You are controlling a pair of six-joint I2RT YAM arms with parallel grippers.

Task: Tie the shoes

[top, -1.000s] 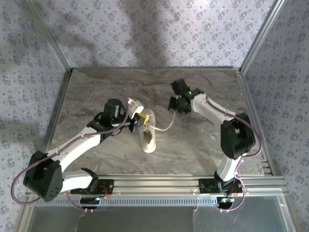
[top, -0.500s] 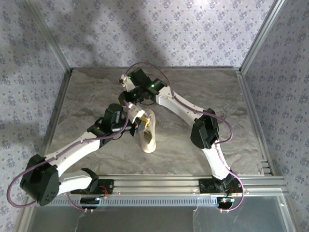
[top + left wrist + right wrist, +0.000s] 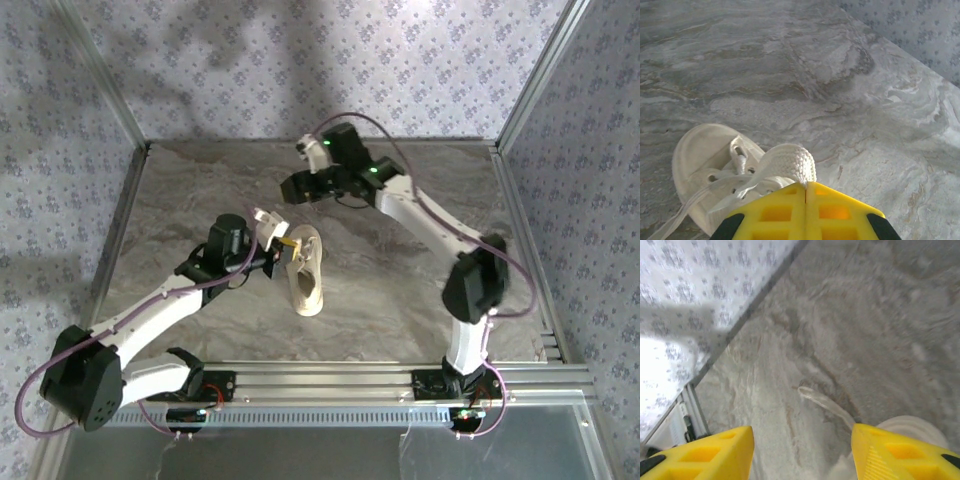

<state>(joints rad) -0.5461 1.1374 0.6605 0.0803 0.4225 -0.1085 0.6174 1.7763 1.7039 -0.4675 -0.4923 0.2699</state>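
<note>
A grey-brown, marbled, stone-look worktop (image 3: 200, 190) spread beneath and around the right hand (image 3: 296, 187). Beyond that hand stood pale wall panels printed with small mauve flowers (image 3: 420, 60), crossed by soft grey shadows and framed by slanting aluminium posts (image 3: 100, 75). Behind it, ribbed aluminium rails (image 3: 330, 378) edged the worktop.

Closed end effector (image 3: 805, 184) on sneaker (image 3: 700, 155) lace (image 3: 790, 160)

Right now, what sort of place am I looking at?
Probably a robot test booth, not a home: a marble-look table boxed in by patterned walls and metal rails, with one small sneaker set out for practice.
</note>
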